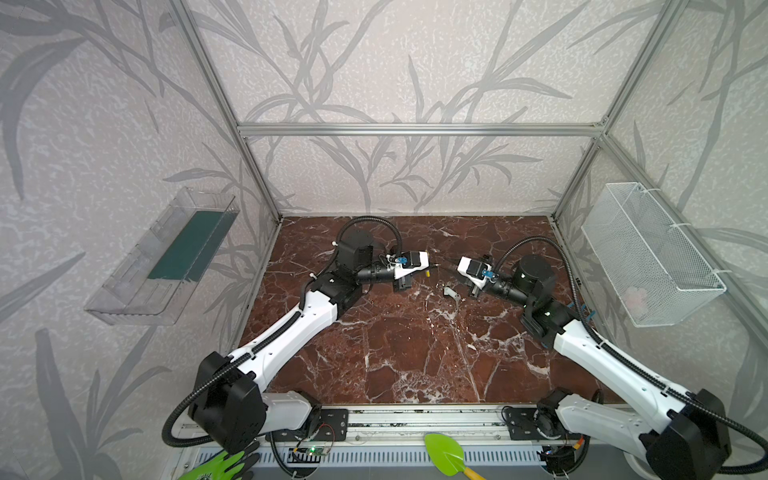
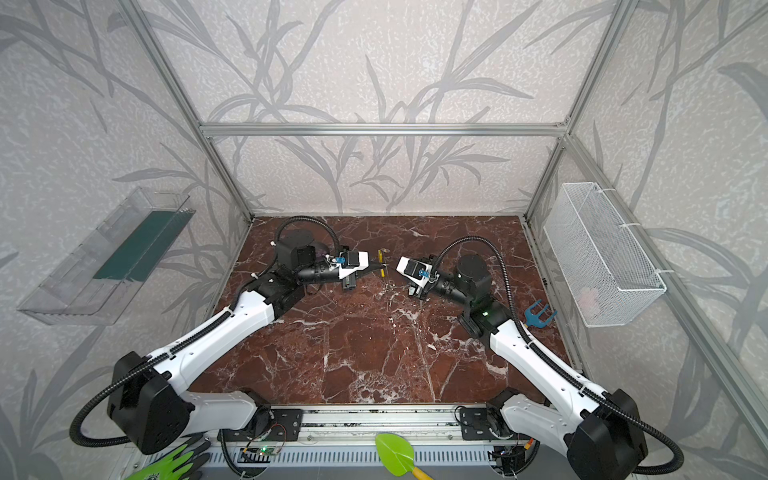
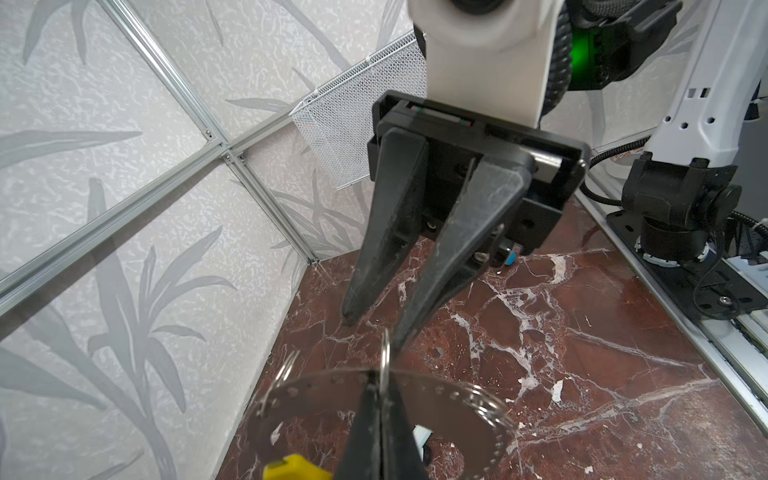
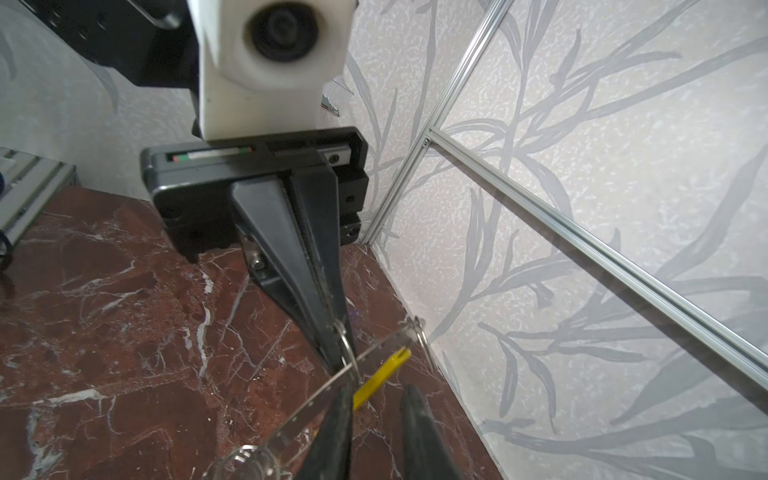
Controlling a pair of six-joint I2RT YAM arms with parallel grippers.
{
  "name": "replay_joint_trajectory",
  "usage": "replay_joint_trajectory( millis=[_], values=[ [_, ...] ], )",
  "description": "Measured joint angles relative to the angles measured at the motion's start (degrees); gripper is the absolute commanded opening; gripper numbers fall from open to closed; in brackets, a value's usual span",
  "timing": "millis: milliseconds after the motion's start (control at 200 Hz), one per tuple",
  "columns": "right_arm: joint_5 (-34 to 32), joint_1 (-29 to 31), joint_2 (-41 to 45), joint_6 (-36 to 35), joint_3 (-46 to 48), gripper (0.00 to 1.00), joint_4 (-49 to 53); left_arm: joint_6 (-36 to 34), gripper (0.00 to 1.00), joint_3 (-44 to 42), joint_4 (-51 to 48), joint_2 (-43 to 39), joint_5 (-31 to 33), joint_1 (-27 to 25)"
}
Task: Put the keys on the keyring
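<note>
Left end effector (image 3: 376, 384): closed tight on the thin rim of the keyring (image 3: 457, 392), holding the hoop on edge.
Right end effector (image 3: 374, 330): jaws partly apart, gripping nothing, tips just beside the hoop (its yellow sleeve (image 4: 380, 376) runs between them).
Small wire ring (image 3: 385, 353): hangs on the hoop, touching the left fingertips.
Keys (image 1: 451, 293): on the worktop (image 1: 395, 353), just in front of the right end effector, apart from the hoop.
Open room: bare marble stretches wide toward the front rail (image 1: 415, 419), and the back edge lies nearer.
Side edges: the wire basket (image 1: 648, 249) and the clear tray (image 1: 162, 257) hang on the walls, well apart.
</note>
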State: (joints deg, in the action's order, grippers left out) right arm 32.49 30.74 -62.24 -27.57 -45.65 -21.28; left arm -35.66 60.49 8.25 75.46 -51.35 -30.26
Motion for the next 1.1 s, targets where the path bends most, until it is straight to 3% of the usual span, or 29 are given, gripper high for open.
replay_joint_trajectory(
  millis=[520, 655, 845, 1100],
  values=[
    [4.3, 0.0, -1.6, 2.6, -0.1, 0.09, -1.2, -0.2, 0.0, 0.0, -0.2, 0.0, -0.9, 0.0],
    [4.4, -0.1, -1.8, 2.6, -0.1, 0.0, -1.1, -0.3, 0.0, -0.2, -0.5, -0.1, -1.0, 0.0],
    [4.5, 0.0, -1.8, 2.5, -0.1, 0.0, -1.1, -0.9, 0.0, -0.3, -0.9, -0.3, -0.8, 0.0],
    [2.4, 0.1, -1.3, -1.0, 0.4, 0.0, -1.1, -3.4, 0.24, -0.6, -2.5, -1.6, 2.0, 0.0]
  ],
)
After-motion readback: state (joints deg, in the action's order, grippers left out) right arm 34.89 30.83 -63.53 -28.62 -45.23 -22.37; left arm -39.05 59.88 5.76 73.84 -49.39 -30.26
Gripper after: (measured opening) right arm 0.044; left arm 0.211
